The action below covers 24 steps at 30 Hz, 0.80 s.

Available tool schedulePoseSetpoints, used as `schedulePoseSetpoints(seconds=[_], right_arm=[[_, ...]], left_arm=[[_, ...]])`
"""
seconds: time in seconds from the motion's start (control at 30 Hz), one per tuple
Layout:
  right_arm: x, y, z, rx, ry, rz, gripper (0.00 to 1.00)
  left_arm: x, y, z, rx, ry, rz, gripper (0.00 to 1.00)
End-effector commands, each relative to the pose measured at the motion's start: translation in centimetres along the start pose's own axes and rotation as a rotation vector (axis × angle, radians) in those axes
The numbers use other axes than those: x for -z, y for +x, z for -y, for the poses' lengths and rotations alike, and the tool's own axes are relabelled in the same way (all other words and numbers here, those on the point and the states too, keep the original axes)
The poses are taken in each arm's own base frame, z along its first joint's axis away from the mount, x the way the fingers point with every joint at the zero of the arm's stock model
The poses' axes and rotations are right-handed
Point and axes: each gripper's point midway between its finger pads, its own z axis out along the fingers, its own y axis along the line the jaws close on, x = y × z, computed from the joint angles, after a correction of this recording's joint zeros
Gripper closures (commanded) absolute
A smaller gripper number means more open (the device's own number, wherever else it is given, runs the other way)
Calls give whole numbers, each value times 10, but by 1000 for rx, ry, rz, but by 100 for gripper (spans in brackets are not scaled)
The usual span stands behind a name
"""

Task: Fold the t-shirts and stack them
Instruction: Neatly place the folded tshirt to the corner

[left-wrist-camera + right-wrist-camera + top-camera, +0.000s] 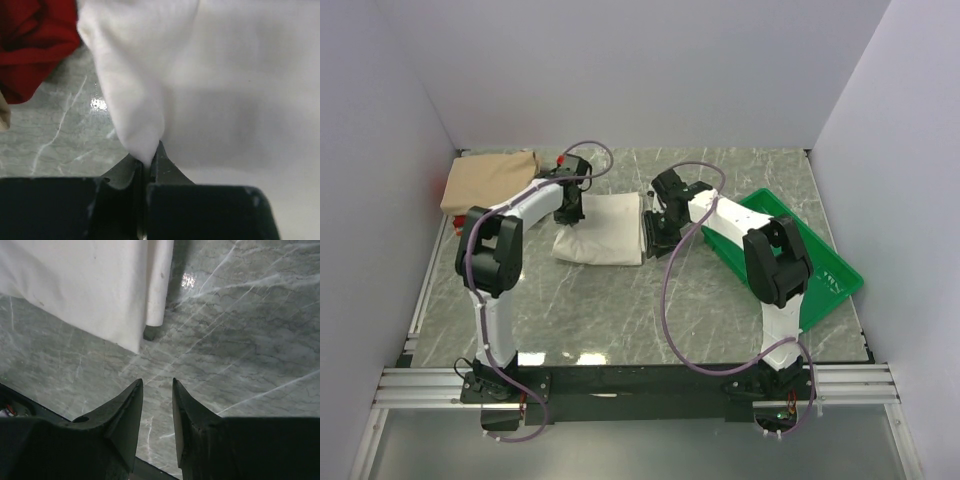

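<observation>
My left gripper (150,161) is pinched tight on a thin tuck of the cream shirt (235,90), lying mid-way across the desk (60,135). My right gripper (157,390) hangs barely parted, empty. Pulling one-sided could skew the fold, or the tuck could slip free.

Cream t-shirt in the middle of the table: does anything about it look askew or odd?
Yes. The cream t-shirt lies skewed: its left edge slants, and the shut left gripper pinches that edge up into a ridge. The right gripper is barely parted and holds nothing.
</observation>
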Motion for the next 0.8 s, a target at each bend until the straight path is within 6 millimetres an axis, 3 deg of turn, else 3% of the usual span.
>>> schedulePoseSetpoints(seconds=[0.0,0.13,0.23,0.33,0.77], right_arm=[[15,3,-4,29,2,19,63],[16,5,-1,29,10,18,63],[16,8,-1,29,12,17,63],[16,11,1,27,14,16,63],[10,25,7,17,19,-14,63]], left_arm=[[2,7,-16,-149,-164,-34,100],[-2,4,-10,-193,-194,-45,100],[5,-15,-11,-225,-206,-11,100],[17,-45,-7,-266,-201,44,99],[46,-111,-39,-318,-258,117,100]])
